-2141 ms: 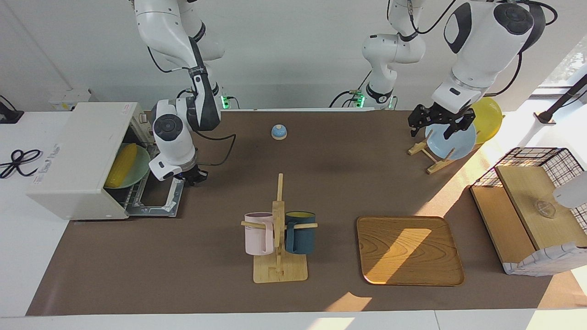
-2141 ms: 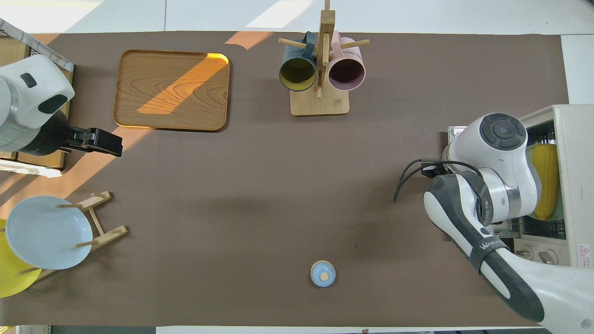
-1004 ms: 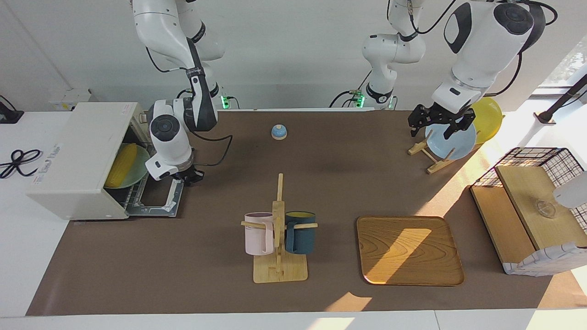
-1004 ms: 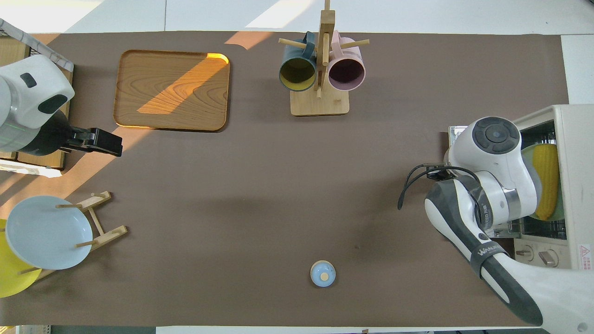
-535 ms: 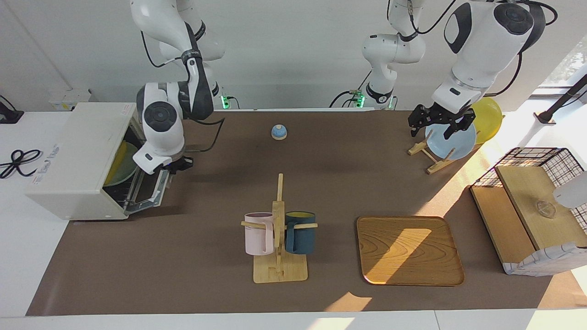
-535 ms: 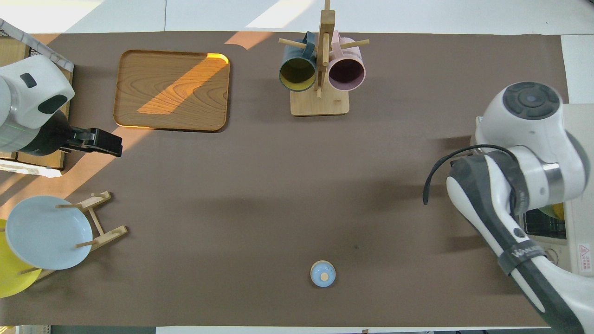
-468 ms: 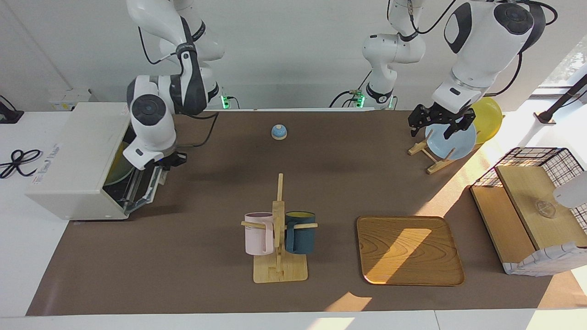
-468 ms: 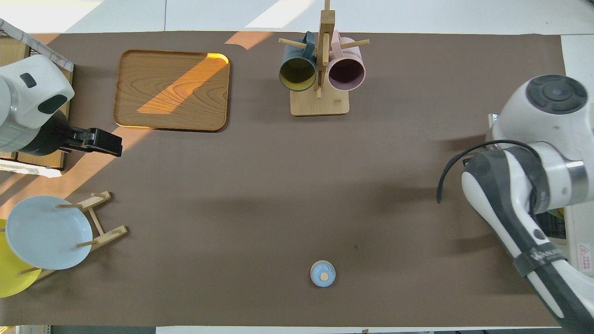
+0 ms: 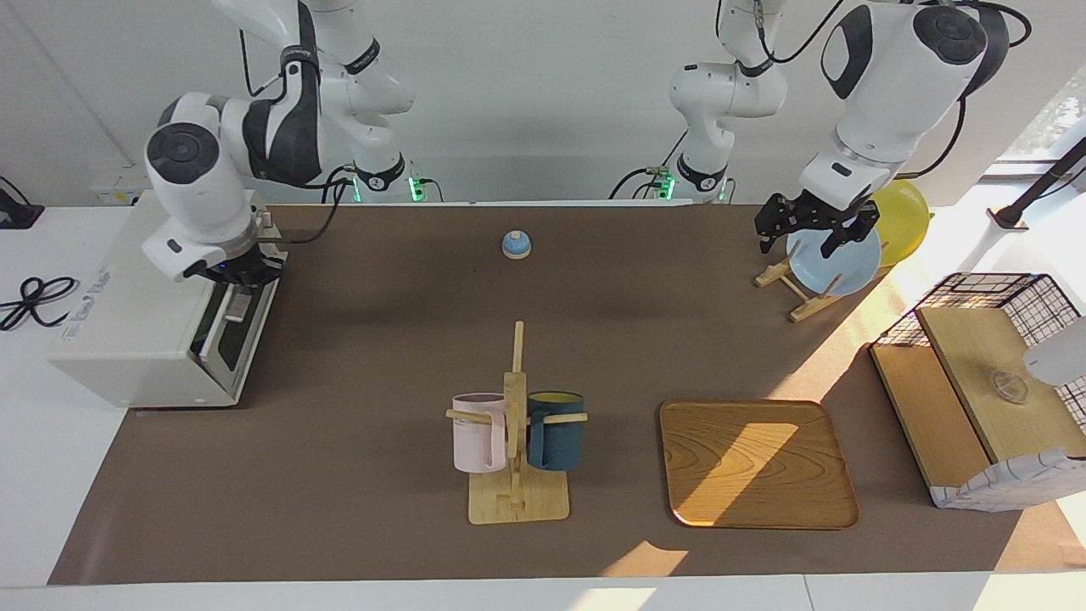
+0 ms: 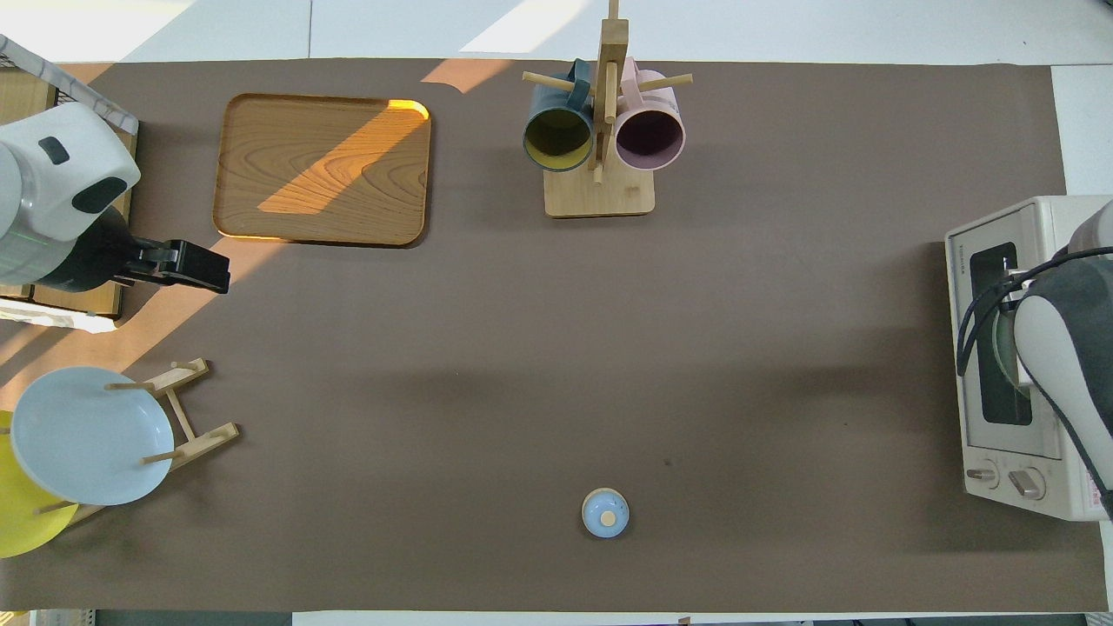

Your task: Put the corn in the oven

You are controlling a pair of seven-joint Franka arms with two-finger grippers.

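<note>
The off-white oven (image 9: 136, 297) (image 10: 981, 236) stands at the right arm's end of the table, its dark glass door (image 9: 231, 339) (image 10: 993, 335) raised against its front. The corn is hidden inside; only a pale green rim shows through the glass in the overhead view. My right gripper (image 9: 242, 274) is at the door's top edge by the handle; in the overhead view the right arm covers it. My left gripper (image 9: 806, 236) (image 10: 198, 266) hangs open and holds nothing, between the blue plate (image 9: 836, 259) and the wooden tray, where the left arm waits.
A blue bell (image 9: 516, 244) (image 10: 604, 512) sits near the robots. A mug rack (image 9: 516, 424) with a pink and a dark blue mug, a wooden tray (image 9: 758, 462) and a wire-and-wood basket (image 9: 993, 382) stand farther out. A yellow plate (image 9: 904, 216) leans beside the blue one.
The right arm has swung up and toward the oven, and the door has gone from lying flat to upright. The corn on its green plate no longer shows. The left arm is still.
</note>
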